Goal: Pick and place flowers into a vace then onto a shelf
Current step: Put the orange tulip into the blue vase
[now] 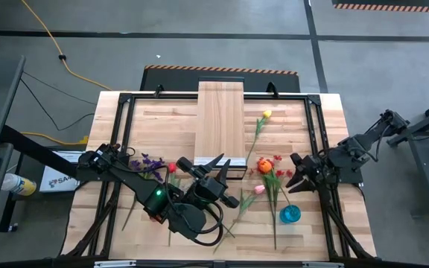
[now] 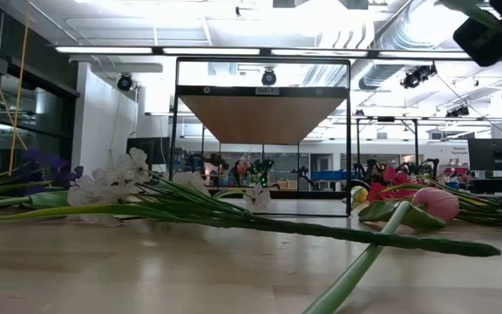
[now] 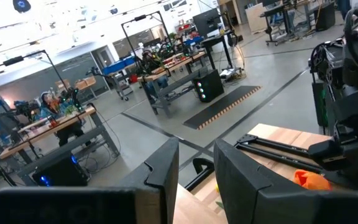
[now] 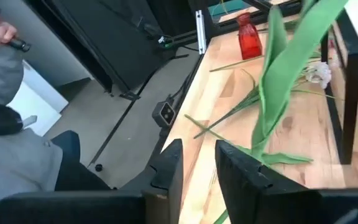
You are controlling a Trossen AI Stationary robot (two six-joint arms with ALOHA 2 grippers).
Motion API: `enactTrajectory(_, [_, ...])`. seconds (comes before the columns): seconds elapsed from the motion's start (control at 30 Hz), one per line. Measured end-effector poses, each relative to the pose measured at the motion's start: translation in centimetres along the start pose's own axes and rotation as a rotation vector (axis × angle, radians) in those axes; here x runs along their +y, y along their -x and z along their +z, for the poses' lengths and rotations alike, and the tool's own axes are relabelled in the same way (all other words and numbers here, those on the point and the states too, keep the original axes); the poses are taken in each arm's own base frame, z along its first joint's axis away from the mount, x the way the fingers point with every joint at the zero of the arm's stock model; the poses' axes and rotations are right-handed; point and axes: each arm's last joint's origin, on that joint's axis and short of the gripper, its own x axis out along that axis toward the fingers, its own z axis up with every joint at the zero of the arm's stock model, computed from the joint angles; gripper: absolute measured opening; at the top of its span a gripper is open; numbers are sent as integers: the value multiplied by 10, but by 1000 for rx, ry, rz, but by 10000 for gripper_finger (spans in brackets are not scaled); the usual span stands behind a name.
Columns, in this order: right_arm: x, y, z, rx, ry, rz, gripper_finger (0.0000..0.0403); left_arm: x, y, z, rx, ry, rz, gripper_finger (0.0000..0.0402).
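Both arms are matte black, of blocky jointed links. The left arm (image 1: 136, 179) carries a green indicator light and a looped black cable.

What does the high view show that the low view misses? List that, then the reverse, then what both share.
Only the high view: the left gripper by the end of the shelf, the right gripper above the blue vase, and the yellow tulip.
Only the low view: the room beyond the table and the white blossoms.
Both: the pink tulip, the purple spray and the wooden tabletop.
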Motion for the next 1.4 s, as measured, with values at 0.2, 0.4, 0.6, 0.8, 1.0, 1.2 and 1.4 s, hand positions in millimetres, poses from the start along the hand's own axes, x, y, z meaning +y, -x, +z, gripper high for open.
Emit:
enactTrajectory(0.2, [0,0,0,3,-3,6,136,0,0,0,0,0,0,134])
enactTrajectory(0.4, [-1,0,0,3,-3,1,168,0,0,0,0,0,0,134])
enactTrajectory(0.6, [-2,-4,-1,14,-3,-26,184,0,0,0,0,0,0,134])
enactTrajectory(0.8, [-4,-8,-2,19,1,-82,186,0,0,0,0,0,0,134])
enactTrajectory(1.0, [-4,-8,-2,21,-8,-96,192,0,0,0,0,0,0,134])
enactTrajectory(1.2, [-7,-7,-7,56,-46,-140,201,0,0,0,0,0,0,134])
enactTrajectory(1.4, [-8,-7,-8,64,-46,-157,215,0,0,0,0,0,0,134])
